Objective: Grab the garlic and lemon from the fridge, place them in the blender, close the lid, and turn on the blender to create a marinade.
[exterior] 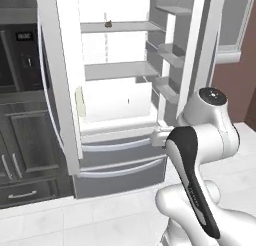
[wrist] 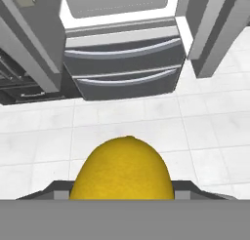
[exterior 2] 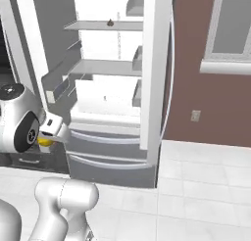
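- Filling the lower centre of the hand view, the lemon (wrist: 122, 168) is seen clamped between the jaws of the gripper (wrist: 122, 192), which are partly closed around it; in the right base view a sliver of the same yellow is seen at the lower left, just under the white hand.
- Held in front of the fridge (exterior: 120, 155) and above the white floor tiles (wrist: 215, 131), the lemon is judged to be already out of the fridge.
- On the top shelf (exterior: 120, 27), in the upper middle of the left base view, a small dark lump is seen; it is judged to be the garlic (exterior: 107, 24), not yet collected.
- Both fridge doors are seen standing open, with the two grey drawers (wrist: 124, 68) below shut.
- At the left edge of the left base view, a dark wall oven (exterior: 17, 55) is seen beside the fridge.
- One fetch is judged half done: the lemon is lifted but not delivered. Left to do: lemon into the blender, garlic fetched and added, lid closed, blender switched on.
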Robot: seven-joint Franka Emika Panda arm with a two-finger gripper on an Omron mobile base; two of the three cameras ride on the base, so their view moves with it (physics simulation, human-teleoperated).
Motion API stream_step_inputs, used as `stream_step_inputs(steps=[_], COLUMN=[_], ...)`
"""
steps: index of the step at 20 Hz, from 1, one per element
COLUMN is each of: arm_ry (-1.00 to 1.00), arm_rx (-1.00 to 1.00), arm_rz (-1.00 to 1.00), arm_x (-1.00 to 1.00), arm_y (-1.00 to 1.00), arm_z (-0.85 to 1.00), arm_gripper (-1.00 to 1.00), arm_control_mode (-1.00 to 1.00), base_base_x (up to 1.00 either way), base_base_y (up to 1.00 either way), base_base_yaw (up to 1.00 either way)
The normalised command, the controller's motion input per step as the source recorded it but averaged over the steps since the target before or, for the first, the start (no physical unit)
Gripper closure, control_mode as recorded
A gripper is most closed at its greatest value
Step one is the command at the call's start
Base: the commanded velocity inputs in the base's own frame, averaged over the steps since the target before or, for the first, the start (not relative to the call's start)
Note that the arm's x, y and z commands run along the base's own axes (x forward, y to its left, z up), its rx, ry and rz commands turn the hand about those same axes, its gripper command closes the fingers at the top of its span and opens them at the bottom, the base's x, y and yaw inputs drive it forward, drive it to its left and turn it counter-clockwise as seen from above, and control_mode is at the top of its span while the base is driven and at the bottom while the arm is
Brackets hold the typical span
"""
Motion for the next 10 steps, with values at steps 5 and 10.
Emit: stream_step_inputs(steps=[5,10], arm_ry=[0.0,0.0], arm_rx=[0.0,0.0], arm_rz=[0.0,0.0], arm_x=[0.0,0.0], arm_y=[0.0,0.0], arm_z=[0.0,0.0], arm_gripper=[1.0,1.0], arm_control_mode=[1.0,1.0], base_base_x=[-0.97,-0.64], base_base_y=[0.04,0.17], base_base_yaw=[-0.39,-0.74])
